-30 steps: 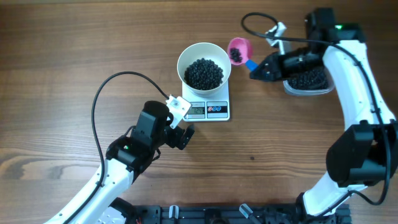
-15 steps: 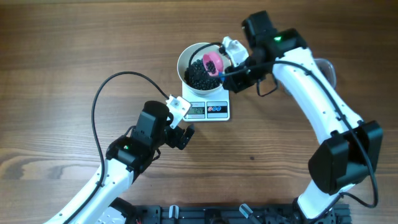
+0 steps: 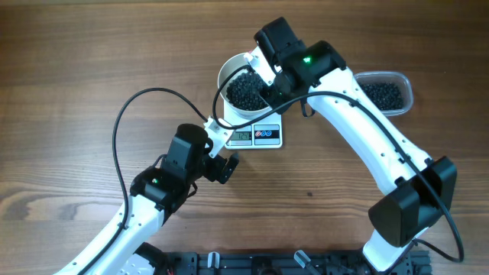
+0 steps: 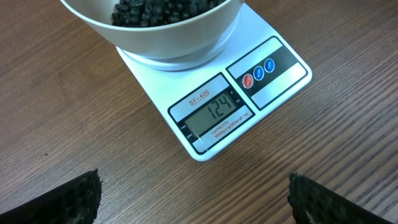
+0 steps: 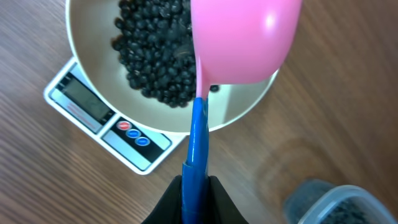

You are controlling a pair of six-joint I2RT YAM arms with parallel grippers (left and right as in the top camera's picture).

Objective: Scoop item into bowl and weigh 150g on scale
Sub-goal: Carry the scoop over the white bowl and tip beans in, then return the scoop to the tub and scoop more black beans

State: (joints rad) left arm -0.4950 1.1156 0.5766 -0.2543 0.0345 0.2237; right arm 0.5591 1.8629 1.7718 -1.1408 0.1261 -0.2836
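Observation:
The white bowl (image 5: 249, 107) stands on the white scale (image 4: 273, 74) and holds a heap of black beans (image 5: 155, 56). The scale's display (image 4: 214, 111) reads 124. My right gripper (image 5: 198, 193) is shut on the blue handle (image 5: 198, 140) of a pink scoop (image 5: 245, 40), which is tipped over the bowl's right side. In the overhead view the right wrist (image 3: 294, 57) covers that side of the bowl (image 3: 233, 76) and hides the scoop. My left gripper (image 4: 196, 208) is open above bare wood just in front of the scale, holding nothing.
A clear plastic tub (image 3: 386, 93) with more black beans sits to the right of the scale (image 3: 260, 136). The left gripper (image 3: 223, 166) hovers at the scale's front left corner, its black cable (image 3: 126, 114) looping over the table.
My right arm swung left from the tub to the bowl, carrying the scoop. The scoop now hangs tipped over the bowl. The left arm has not moved.

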